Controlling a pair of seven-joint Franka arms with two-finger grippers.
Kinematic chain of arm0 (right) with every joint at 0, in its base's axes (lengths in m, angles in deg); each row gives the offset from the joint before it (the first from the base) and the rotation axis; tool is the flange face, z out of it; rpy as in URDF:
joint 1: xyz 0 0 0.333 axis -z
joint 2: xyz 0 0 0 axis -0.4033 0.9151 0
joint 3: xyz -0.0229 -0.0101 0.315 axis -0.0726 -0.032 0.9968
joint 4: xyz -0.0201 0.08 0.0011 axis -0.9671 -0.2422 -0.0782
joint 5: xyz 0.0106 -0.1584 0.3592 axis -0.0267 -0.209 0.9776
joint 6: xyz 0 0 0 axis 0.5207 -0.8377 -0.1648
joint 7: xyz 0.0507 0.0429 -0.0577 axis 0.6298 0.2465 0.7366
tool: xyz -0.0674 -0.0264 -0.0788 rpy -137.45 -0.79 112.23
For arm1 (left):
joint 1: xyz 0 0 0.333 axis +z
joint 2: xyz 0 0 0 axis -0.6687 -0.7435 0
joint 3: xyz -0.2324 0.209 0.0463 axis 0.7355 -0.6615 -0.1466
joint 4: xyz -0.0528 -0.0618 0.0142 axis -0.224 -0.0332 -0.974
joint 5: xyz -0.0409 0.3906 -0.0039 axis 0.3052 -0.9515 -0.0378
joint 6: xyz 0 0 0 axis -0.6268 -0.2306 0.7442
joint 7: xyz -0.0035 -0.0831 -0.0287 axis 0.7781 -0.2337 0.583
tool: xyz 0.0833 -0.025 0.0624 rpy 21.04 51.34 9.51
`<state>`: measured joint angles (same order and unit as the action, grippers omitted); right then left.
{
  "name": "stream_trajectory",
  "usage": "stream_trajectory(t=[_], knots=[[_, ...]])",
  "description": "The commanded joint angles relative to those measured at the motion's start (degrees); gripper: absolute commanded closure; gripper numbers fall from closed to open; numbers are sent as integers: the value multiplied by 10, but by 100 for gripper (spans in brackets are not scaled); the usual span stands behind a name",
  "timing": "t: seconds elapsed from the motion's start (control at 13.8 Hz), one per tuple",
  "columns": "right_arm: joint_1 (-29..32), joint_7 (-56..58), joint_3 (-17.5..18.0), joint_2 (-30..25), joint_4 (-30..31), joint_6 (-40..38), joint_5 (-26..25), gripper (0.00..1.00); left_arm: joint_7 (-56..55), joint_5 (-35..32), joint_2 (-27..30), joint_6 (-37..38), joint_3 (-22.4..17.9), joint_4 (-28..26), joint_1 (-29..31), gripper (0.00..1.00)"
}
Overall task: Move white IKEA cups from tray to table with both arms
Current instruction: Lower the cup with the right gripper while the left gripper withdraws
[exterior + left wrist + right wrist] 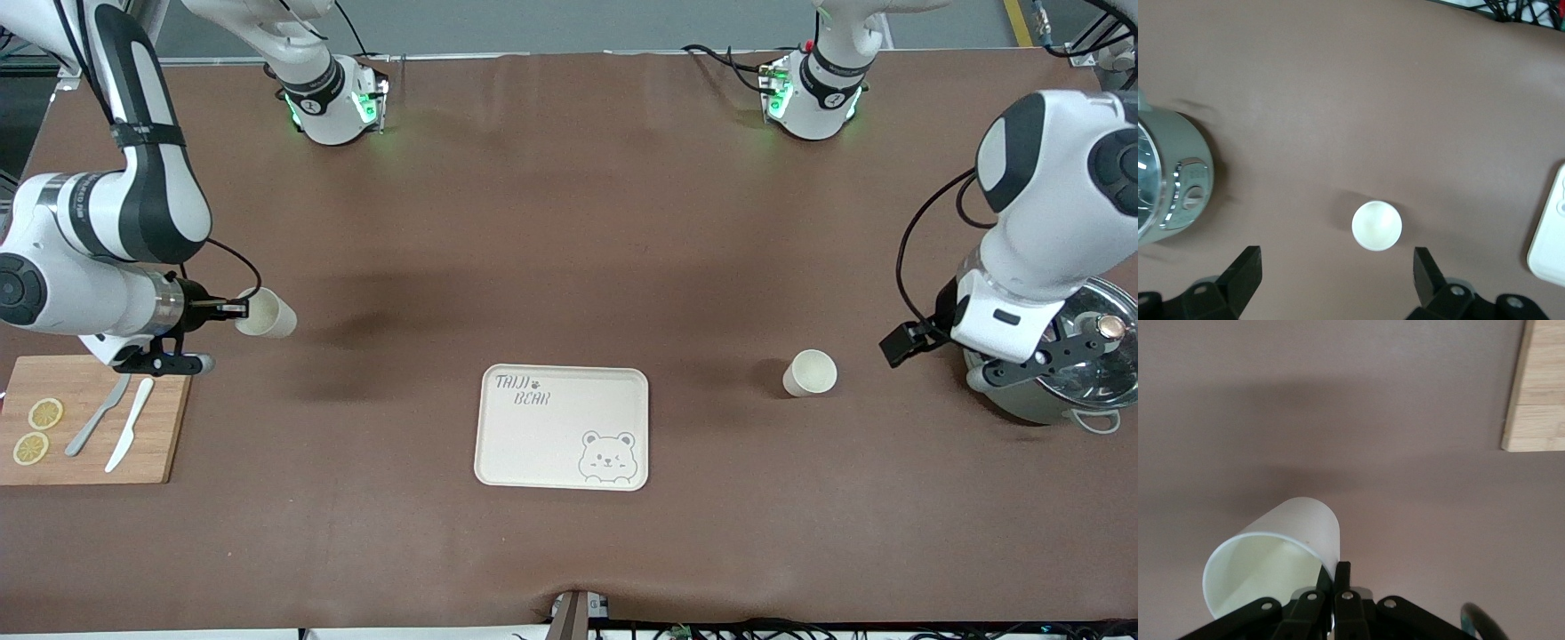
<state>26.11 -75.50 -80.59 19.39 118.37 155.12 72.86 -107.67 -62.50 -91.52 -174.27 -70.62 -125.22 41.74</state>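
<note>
White cup pinched in right gripper fingers; left gripper fingers spread, seemingly above another cup.

My arms are glossy white jointed shells with black joint bands; my round bases glow green at the sides; thin black cables loop along my forearms; my left gripper and right gripper are black two-finger units, with silver screws at the finger mounts.
</note>
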Motion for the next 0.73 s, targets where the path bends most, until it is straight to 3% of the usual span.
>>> stream_trajectory(t=[0.0,0.29,0.65], knots=[[41,41,12,-18,67,65,-18,100,42,-5,29,22,6,-4,8,0],[91,130,12,-13,122,147,-18,100,86,-4,53,50,2,2,10,0],[103,134,12,-13,196,228,-18,100,102,38,66,149,2,48,9,0]])
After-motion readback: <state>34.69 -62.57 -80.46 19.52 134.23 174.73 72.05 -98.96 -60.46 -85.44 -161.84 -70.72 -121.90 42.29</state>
